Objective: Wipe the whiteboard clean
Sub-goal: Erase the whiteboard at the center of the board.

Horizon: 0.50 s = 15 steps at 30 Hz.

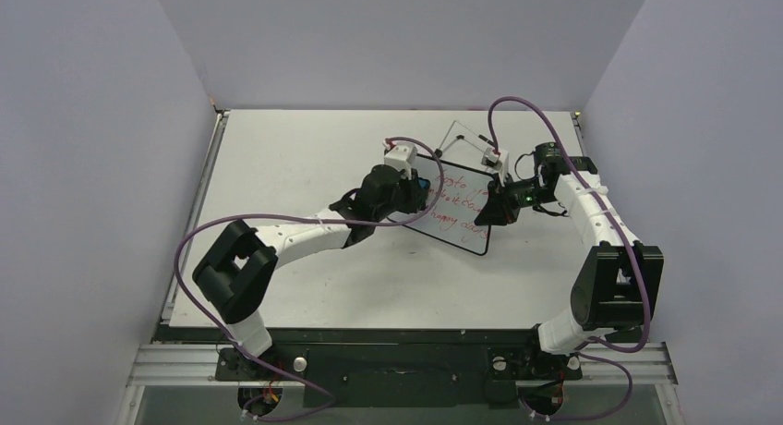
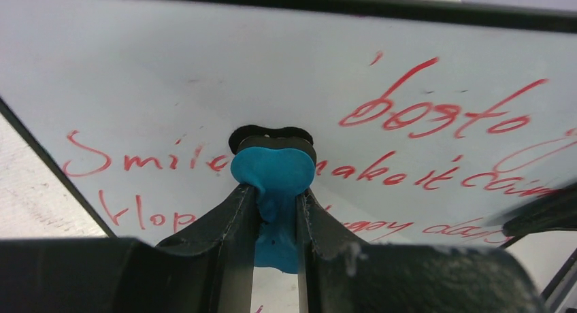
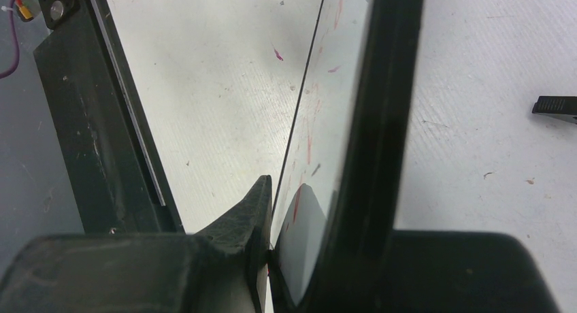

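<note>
Nearest me, the left jaws are clenched on the narrow waist of the blue eraser (image 2: 272,167). Its rounded head sits at the whiteboard's (image 1: 459,220) face, in the middle of the red writing. On the whiteboard's right edge, the right jaws are clamped on the black rim. They hold the whiteboard tilted above the table (image 1: 305,157), between the two arms.

My worry is that single-edge hold. A firm push from the eraser, well away from the clamped rim, could swing the whiteboard or work it loose from the jaws. The eraser is gripped only at its thin middle, so it could twist sideways on a stroke and smear the lines instead of clearing them. Nearly all the writing is still there, so many strokes lie ahead, each one a chance to slip.

I cannot tell whether the eraser is pressing on the whiteboard or just short of it. From above, the left arm covers the whiteboard's left portion. I also cannot see whether its lower corner rests on the table. Beyond the whiteboard stands the wire easel (image 1: 459,134), thin and hard to trace.
</note>
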Available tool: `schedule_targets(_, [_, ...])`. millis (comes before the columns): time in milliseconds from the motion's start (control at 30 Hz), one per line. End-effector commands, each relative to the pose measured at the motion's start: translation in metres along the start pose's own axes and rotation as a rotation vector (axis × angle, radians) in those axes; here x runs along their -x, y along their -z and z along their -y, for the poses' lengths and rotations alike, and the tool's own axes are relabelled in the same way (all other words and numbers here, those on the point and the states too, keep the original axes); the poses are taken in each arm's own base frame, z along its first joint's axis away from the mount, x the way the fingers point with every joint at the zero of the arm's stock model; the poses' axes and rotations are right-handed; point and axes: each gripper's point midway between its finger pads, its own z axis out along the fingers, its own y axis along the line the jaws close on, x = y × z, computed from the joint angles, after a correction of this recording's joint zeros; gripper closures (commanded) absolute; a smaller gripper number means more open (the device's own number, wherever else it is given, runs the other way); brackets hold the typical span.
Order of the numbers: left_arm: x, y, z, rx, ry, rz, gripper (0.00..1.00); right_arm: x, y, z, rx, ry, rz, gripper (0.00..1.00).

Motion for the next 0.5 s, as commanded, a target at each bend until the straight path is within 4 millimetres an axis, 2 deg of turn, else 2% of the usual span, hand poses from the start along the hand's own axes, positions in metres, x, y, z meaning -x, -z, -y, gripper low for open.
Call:
schedule_targets(0, [0.067,0.001,0.064,-0.15,-0.017,0.159,1.0,-0.017,-0.007,-0.03,0.1,-0.032,-0.083,1.0])
schedule_targets(100, [0.093,0.006,0.076,-0.173,-0.012,0.205,1.0,-0.016,-0.007,-0.03,0.102,-0.031,-0.081,1.0])
schedule_targets(267, [0.118,0.013,0.083,-0.168,-0.028,0.242,1.0,-0.016,-0.007,-0.03,0.101,-0.029,-0.082,1.0])
schedule_targets(367, [0.11,0.009,0.074,-0.144,-0.028,0.216,1.0,-0.016,-0.007,-0.031,0.102,-0.028,-0.082,1.0])
schedule_targets(433, [0.096,0.004,0.062,-0.123,-0.016,0.19,1.0,-0.016,-0.006,-0.031,0.101,-0.026,-0.081,1.0])
schedule_targets(467, [0.082,0.002,0.054,-0.109,-0.012,0.168,1.0,-0.016,-0.006,-0.031,0.102,-0.026,-0.08,1.0])
